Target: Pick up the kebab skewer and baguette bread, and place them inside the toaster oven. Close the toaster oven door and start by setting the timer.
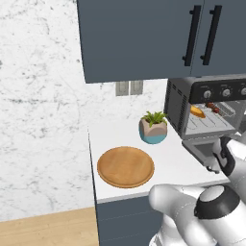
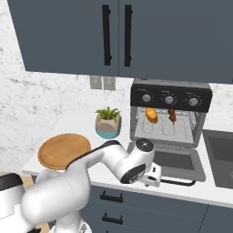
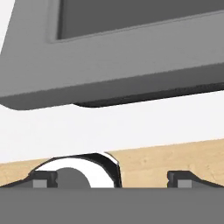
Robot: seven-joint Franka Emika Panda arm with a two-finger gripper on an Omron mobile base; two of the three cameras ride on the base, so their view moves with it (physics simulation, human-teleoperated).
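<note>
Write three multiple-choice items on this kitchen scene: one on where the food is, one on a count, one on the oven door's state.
1. Where does the baguette bread lie?
A. on the round wooden board
B. on the rack in the toaster oven
C. by the potted plant

2. How many round knobs does the oven's control strip show?
A. one
B. three
C. five

3. How does the toaster oven door stand?
A. folded down open
B. shut
C. taken off

Answers: 1 B, it lies on the rack beside the kebab skewer; 2 B, the right base view shows three in a row; 3 A, it lies flat before the cavity, near the open gripper.
</note>
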